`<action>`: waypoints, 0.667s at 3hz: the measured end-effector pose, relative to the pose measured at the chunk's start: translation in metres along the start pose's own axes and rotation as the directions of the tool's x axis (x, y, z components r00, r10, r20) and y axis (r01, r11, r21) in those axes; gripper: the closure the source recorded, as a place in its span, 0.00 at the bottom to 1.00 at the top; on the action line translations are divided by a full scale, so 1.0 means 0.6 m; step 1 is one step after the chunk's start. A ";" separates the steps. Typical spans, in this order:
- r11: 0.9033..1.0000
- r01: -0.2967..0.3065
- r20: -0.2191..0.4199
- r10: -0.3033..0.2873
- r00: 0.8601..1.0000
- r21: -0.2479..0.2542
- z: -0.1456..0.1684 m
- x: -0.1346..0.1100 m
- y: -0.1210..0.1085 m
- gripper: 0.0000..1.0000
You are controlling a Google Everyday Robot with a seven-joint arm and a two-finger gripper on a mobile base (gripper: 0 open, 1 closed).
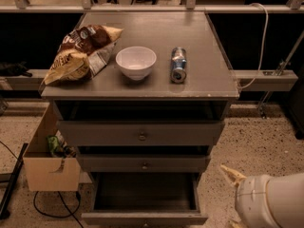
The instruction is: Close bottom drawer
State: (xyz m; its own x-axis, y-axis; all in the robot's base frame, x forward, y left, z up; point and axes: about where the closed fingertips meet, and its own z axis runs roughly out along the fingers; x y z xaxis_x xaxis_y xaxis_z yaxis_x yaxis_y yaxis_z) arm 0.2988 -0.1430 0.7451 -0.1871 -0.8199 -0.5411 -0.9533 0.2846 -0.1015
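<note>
The bottom drawer (pixel 144 217) of the grey cabinet is pulled out toward me. Its dark inside shows behind a low flat grey front. The middle drawer (pixel 144 164) with a small knob and the top drawer (pixel 141 134) with a larger knob are both pushed in. My gripper (pixel 227 196) is at the lower right, to the right of the open drawer and apart from it. Its pale fingers (pixel 231 175) are spread open and hold nothing. The lower finger is cut off by the frame's bottom edge.
On the cabinet top lie a chip bag (pixel 80 51), a white bowl (pixel 136 61) and a can on its side (pixel 178 64). A cardboard box (pixel 50 167) stands on the floor at the left, with cables beside it. A white cable (pixel 262 42) hangs at the right.
</note>
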 end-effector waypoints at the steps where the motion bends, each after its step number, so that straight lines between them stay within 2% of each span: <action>1: 0.997 -0.027 -0.055 0.031 0.998 0.075 0.050 0.057 -0.012 0.00; 2: 0.988 -0.050 -0.078 0.062 0.995 0.143 0.092 0.108 -0.036 0.00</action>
State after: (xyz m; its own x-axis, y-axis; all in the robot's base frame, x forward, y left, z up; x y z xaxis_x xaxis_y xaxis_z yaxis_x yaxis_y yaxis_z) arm 0.3207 -0.1747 0.6660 -0.2637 -0.8371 -0.4792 -0.8989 0.3935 -0.1927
